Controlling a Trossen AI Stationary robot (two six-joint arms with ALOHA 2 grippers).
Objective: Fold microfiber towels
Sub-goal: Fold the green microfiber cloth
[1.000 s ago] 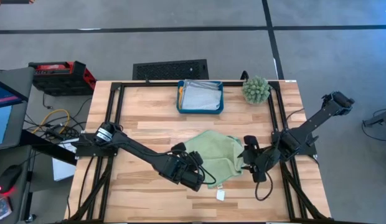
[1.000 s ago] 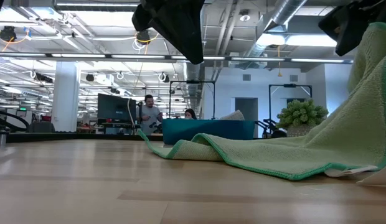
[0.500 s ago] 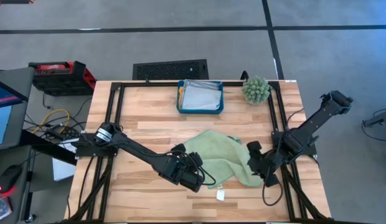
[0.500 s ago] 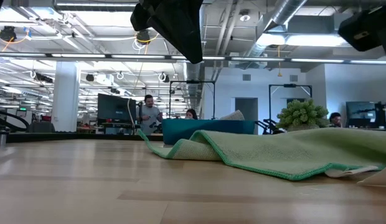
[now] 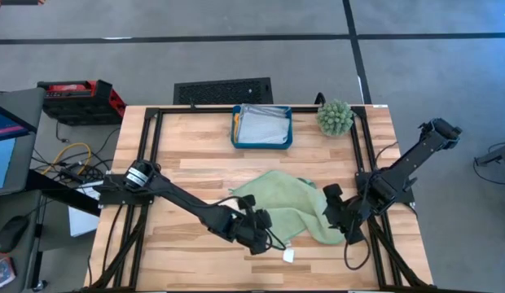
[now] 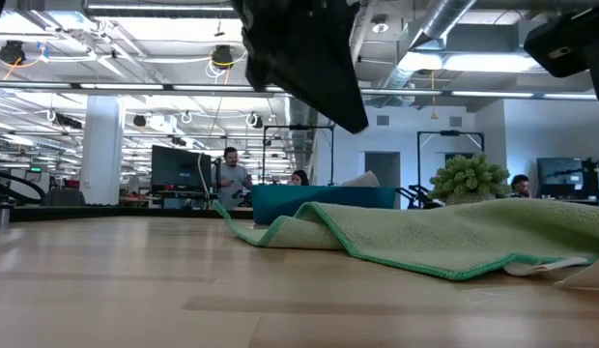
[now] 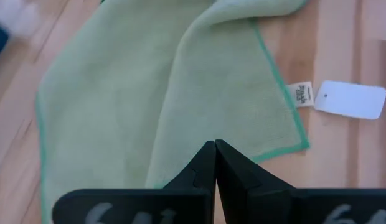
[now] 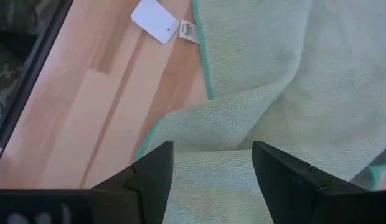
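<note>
A light green microfiber towel [image 5: 285, 203] lies crumpled on the table's near middle, one part folded over another [image 7: 149, 81]. It also shows in the low view [image 6: 454, 242]. My left gripper [image 5: 263, 224] is shut and empty, raised above the towel's near left part [image 7: 215, 146]. My right gripper [image 5: 338, 216] is open and empty above the towel's right edge [image 8: 211, 155], with its fingers standing apart over the cloth. Pale grey-blue towels lie in the teal tray [image 5: 234, 130] at the far middle. A bit of orange shows at the tray's left side.
A white tag [image 5: 288, 255] lies on the wood by the towel's near edge. A spiky green plant [image 5: 335, 117] stands at the far right, next to the tray. Black frame rails run along the table's edges. There is bare wood on the left half.
My right gripper was already open by the towel's raised right part, then went toward the table's near right. That part has dropped and now lies low on the table, while the towel's left part stayed put. My left gripper has shifted a little toward the right.
</note>
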